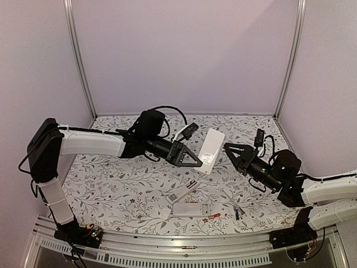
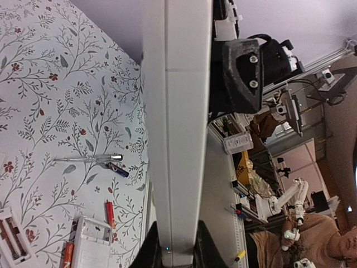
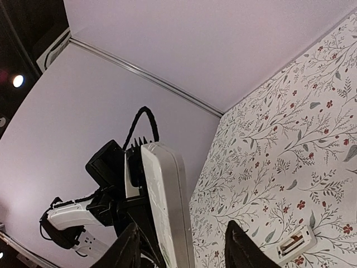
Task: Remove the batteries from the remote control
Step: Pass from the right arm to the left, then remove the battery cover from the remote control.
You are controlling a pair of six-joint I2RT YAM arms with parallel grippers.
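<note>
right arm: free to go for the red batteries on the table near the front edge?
Probably, after backing off: the right tool stands open right at the raised remote, which the left tool grips; the red batteries lie uncovered on the table nearer its base.

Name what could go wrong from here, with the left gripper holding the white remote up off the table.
1. The left gripper pinches the white remote by one end only, off the table. A slip could drop it among the loose batteries and the open remote below.
2. The right gripper stands open close beside it. Closing in off-centre might knock or twist the remote out of that grip.
</note>
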